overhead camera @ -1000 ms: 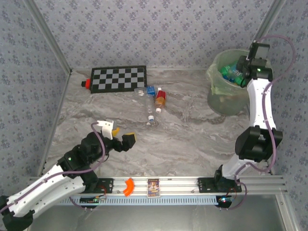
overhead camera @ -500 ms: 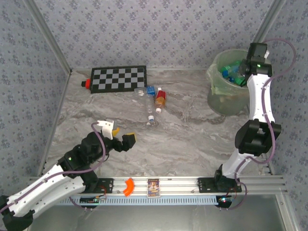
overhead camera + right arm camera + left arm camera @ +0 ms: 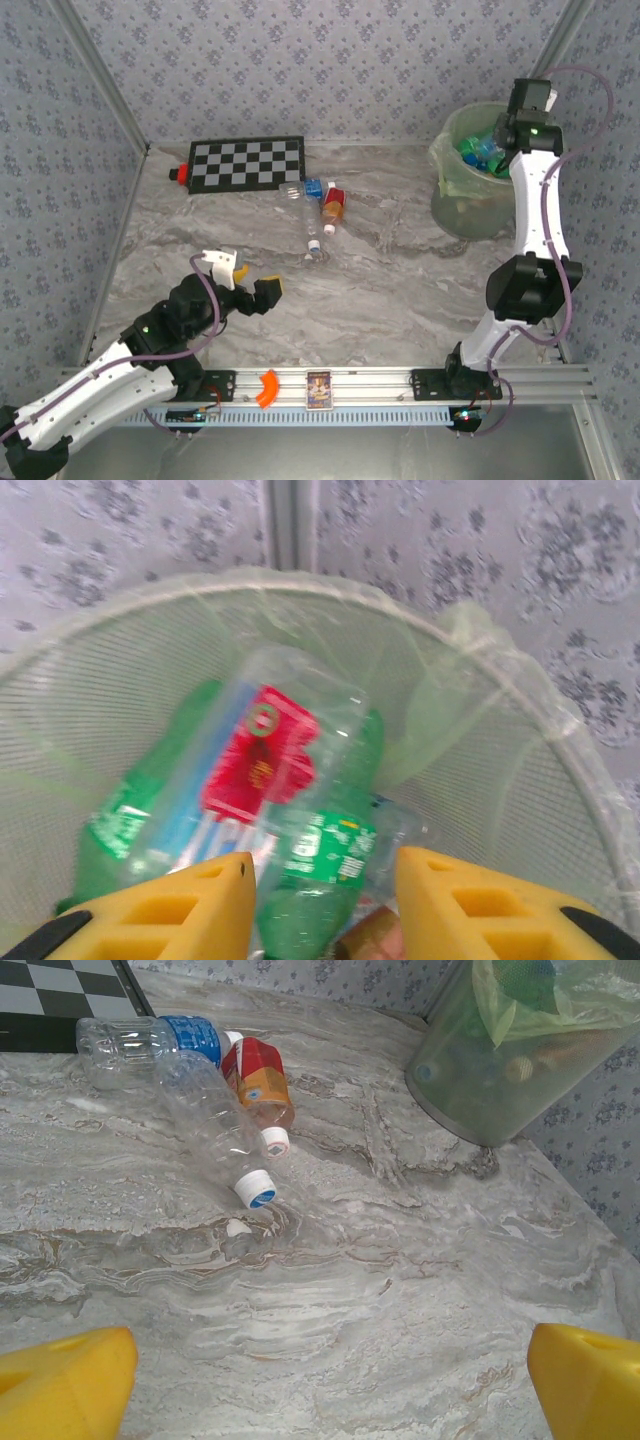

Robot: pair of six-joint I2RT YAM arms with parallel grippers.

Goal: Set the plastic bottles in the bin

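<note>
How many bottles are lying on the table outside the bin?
3: a blue-labelled one by the checkerboard, an orange one beside it, a clear one just in front.

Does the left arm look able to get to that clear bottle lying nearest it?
Probably yes: the left claw is wide open and faces the clear bottle, with only marbled tabletop between them and nothing in the way.

The marbled table [image 3: 400, 290] bears a checkerboard [image 3: 247, 163], three plastic bottles [image 3: 313, 232] lying near it, and the bin [image 3: 462, 205] far right.
</note>
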